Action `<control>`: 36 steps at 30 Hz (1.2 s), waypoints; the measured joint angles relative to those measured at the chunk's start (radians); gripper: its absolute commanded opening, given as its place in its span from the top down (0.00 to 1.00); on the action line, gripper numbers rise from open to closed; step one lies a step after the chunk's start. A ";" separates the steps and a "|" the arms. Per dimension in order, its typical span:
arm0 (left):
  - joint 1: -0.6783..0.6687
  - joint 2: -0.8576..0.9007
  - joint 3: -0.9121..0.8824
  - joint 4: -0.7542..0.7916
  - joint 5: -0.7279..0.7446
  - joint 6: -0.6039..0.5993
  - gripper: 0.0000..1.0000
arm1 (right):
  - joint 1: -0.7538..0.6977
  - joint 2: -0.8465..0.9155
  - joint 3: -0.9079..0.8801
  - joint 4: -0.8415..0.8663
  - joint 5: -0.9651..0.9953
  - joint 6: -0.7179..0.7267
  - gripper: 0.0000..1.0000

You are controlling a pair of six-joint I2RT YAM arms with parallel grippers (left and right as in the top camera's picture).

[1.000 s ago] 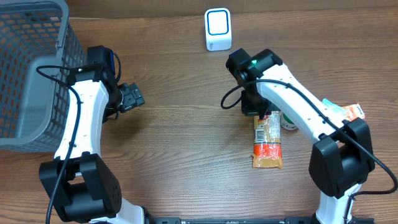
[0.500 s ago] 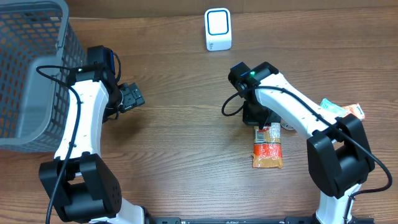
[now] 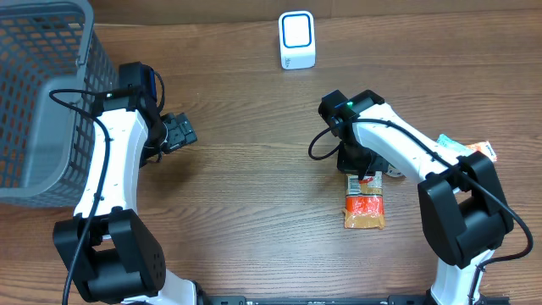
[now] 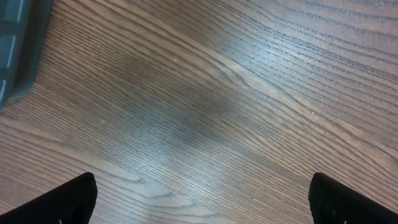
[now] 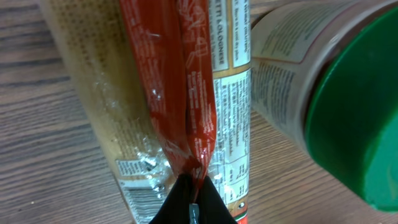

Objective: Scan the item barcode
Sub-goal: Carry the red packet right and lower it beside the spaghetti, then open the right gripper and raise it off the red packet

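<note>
Gripping the red seam of the snack packet, the closed right end effector is holding it low over the desk, just beside a green-lidded jar. Farther back, the left end effector is hovering wide open near the basket, and the scanner is standing beyond.

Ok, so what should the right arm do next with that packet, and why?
Probably open and let go of it. The right gripper is shut on the packet by its red back seam, but the packet appears to lie on the table beside the green-lidded jar, away from the white scanner.
</note>
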 measured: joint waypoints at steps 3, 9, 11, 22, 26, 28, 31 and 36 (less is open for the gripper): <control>0.000 0.000 0.000 0.000 0.000 0.000 0.00 | -0.004 0.000 0.000 0.001 0.001 0.001 0.87; 0.000 0.000 0.000 0.000 0.000 0.000 0.00 | -0.004 0.000 -0.001 0.002 0.008 0.004 0.66; 0.000 0.000 0.000 0.000 0.000 0.000 0.00 | -0.004 0.000 -0.001 0.002 0.008 0.004 0.66; 0.000 0.000 0.000 0.000 0.000 0.000 0.00 | -0.004 0.000 0.018 -0.039 0.022 -0.005 0.53; 0.000 0.000 0.000 0.000 0.000 0.000 0.00 | -0.004 -0.012 0.086 -0.068 0.028 -0.019 0.45; 0.000 0.000 0.000 0.000 0.000 0.000 0.00 | -0.004 -0.030 0.124 -0.075 0.030 -0.029 0.39; 0.000 0.000 0.000 0.000 0.000 0.000 0.00 | -0.004 -0.073 0.193 -0.077 0.034 -0.033 0.27; 0.000 0.000 0.000 0.000 0.000 0.000 0.00 | -0.014 -0.117 0.311 -0.071 0.038 -0.079 0.00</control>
